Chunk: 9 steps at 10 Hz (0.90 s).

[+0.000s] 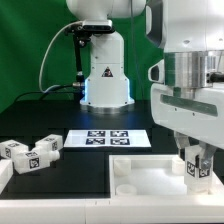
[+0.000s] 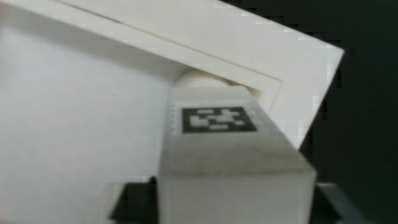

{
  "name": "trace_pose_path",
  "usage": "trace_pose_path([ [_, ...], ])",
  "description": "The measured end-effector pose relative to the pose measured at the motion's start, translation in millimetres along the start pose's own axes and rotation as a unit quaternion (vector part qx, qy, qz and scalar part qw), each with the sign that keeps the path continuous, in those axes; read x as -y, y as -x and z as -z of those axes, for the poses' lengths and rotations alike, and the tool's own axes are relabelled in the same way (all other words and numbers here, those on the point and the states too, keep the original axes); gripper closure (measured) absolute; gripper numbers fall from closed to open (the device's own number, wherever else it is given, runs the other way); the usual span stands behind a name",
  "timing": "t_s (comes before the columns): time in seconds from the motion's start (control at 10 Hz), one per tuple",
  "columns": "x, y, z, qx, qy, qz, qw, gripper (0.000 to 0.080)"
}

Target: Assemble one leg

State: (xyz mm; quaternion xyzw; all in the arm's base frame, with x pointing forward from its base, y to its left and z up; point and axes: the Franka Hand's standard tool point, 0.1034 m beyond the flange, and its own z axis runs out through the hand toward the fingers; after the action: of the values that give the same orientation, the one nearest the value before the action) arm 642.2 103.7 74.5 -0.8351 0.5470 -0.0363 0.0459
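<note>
My gripper (image 1: pixel 197 160) is shut on a white leg (image 1: pixel 197 170) with a black-and-white tag and holds it upright over the near right corner of the flat white tabletop (image 1: pixel 140 172). In the wrist view the leg (image 2: pixel 217 135) fills the gap between my dark fingers (image 2: pixel 139 200). Its far end meets a corner socket of the tabletop (image 2: pixel 89 110); I cannot tell how deep it sits. Three more tagged legs (image 1: pixel 45 150) lie loose at the exterior view's left.
The marker board (image 1: pixel 108 137) lies on the dark table behind the tabletop. The robot's white base (image 1: pixel 105 80) stands at the back. A green backdrop closes off the rear.
</note>
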Motion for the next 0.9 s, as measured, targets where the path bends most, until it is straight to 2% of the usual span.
trace_pose_path([
  [0.1, 1.3, 6.1, -1.3, -0.001, -0.004, 0.07, 0.998, 0.0423],
  [0.2, 3.2, 13.4, -1.3, 0.0, -0.003, 0.156, 0.988, 0.0248],
  [0.3, 4.6, 16.7, -0.8, 0.001, -0.004, 0.245, 0.969, 0.0167],
  [0.4, 4.5, 16.1, -0.9, 0.002, -0.005, 0.3, 0.954, 0.0167],
  [0.8, 4.2, 15.4, -1.3, 0.0, -0.005, 0.402, 0.916, 0.015],
  [0.9, 4.1, 14.3, -1.1, -0.005, 0.001, 0.498, 0.867, 0.015],
])
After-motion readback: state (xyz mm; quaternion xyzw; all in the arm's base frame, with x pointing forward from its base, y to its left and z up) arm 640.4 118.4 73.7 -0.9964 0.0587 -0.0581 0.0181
